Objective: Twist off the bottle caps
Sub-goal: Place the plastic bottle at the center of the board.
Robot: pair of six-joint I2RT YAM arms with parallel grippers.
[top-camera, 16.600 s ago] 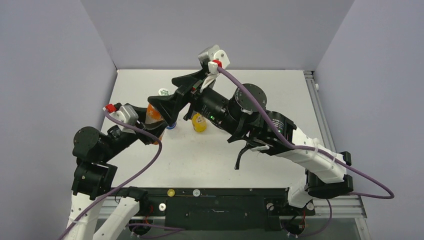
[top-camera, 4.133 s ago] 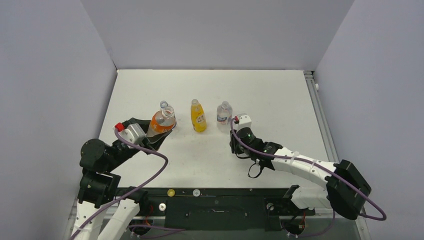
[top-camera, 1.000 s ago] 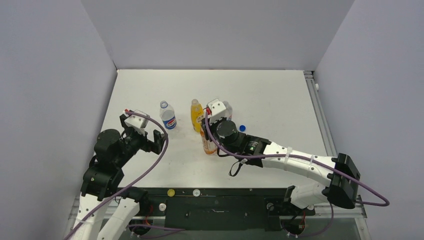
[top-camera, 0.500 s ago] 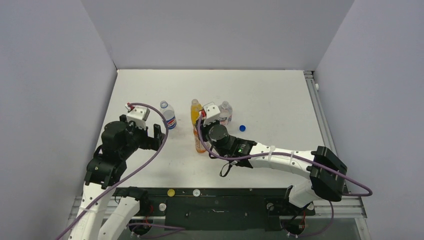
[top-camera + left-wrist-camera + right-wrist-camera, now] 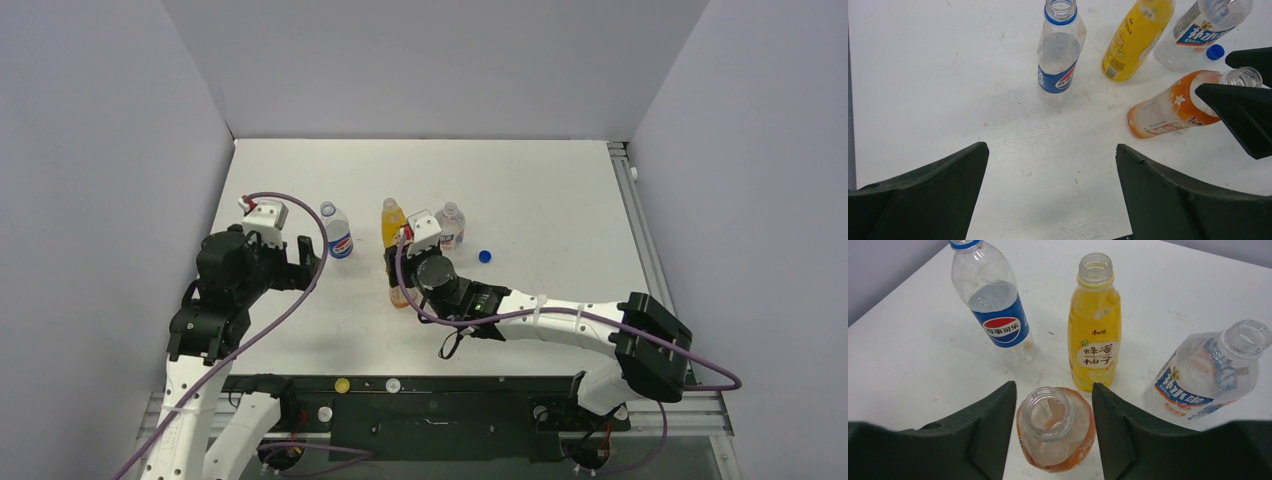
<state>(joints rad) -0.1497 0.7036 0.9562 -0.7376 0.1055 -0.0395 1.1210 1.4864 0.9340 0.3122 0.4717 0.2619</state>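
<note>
Four bottles stand on the white table with open necks: Pepsi bottle (image 5: 338, 233) (image 5: 996, 315), yellow juice bottle (image 5: 393, 222) (image 5: 1094, 335), water bottle (image 5: 450, 227) (image 5: 1208, 372) and orange drink bottle (image 5: 400, 291) (image 5: 1055, 432). One blue bottle cap (image 5: 484, 256) (image 5: 1215, 51) lies right of the water bottle. My right gripper (image 5: 399, 273) (image 5: 1054, 386) is open, its fingers close on either side of the orange bottle's shoulder. My left gripper (image 5: 308, 262) (image 5: 1050, 150) is wide open over bare table, left of the Pepsi bottle.
The black front rail (image 5: 450, 400) runs along the near edge; a small yellow round piece (image 5: 342, 385) and a whitish one (image 5: 324, 412) sit on it. Purple-grey walls close off the left, back and right. The right arm (image 5: 560, 322) stretches across the near table.
The right gripper shifted the orange bottle slightly left, and its jaws have parted from it. The left gripper drew a little back and left.
</note>
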